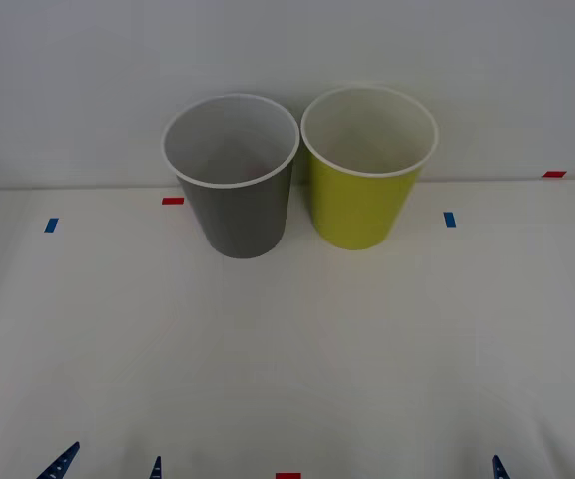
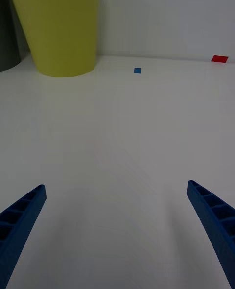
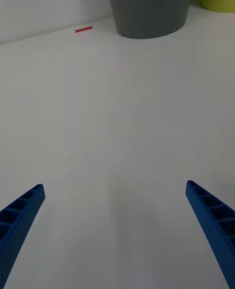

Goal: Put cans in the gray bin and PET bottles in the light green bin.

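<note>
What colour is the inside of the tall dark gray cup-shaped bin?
White, like its rim. The front view shows the inside of the tall dark gray cup-shaped bin best.

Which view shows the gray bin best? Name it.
The front view: the gray bin appears whole, from its white rim to its base. The left wrist view shows its lower body; the right wrist view shows a dark sliver at the edge.

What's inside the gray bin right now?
From the front view, the tall dark gray cup-shaped bin with white rim shows white inner walls with a faint reddish tint low down; its bottom is hidden by the near wall, so the contents cannot be confirmed.
</note>
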